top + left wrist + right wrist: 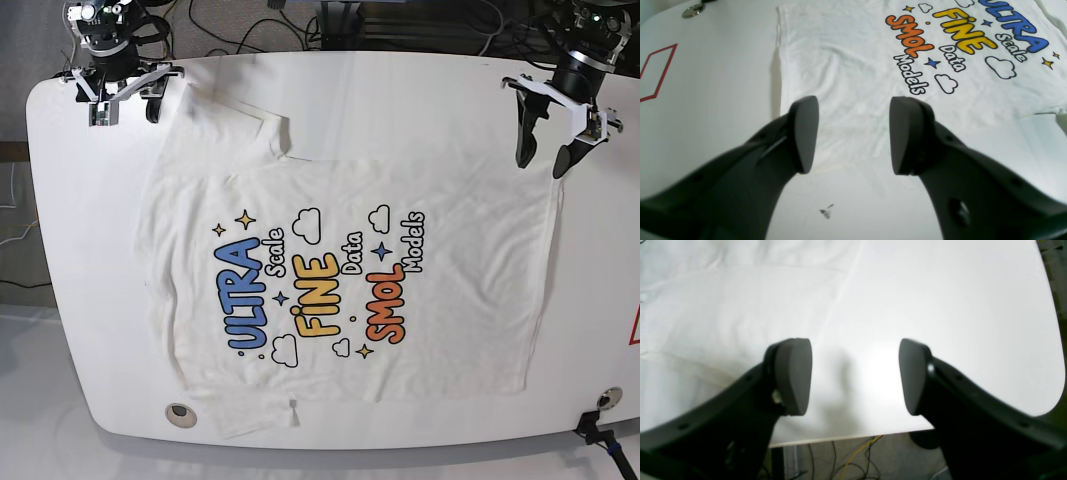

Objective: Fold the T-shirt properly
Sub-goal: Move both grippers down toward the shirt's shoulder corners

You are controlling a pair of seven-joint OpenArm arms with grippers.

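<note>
The T-shirt (470, 300) lies spread flat on the white table (400, 90), print up, with its collar toward the base view's left and its hem toward the right. My left gripper (541, 160) hovers open above the far hem corner. In the left wrist view the left gripper (853, 133) has nothing between its fingers, and the T-shirt (846, 66) lies just beyond them. My right gripper (126, 112) stands open by the far sleeve. In the right wrist view the right gripper (853, 376) is empty over bare tabletop, with the T-shirt (706, 323) to its left.
A red tape outline (656, 73) marks the table beside the hem. Round metal discs (179, 411) sit near the front edge. A small dark mark (826, 211) is on the tabletop. The table edge (840, 438) lies just under the right gripper, with cables (857, 453) below it.
</note>
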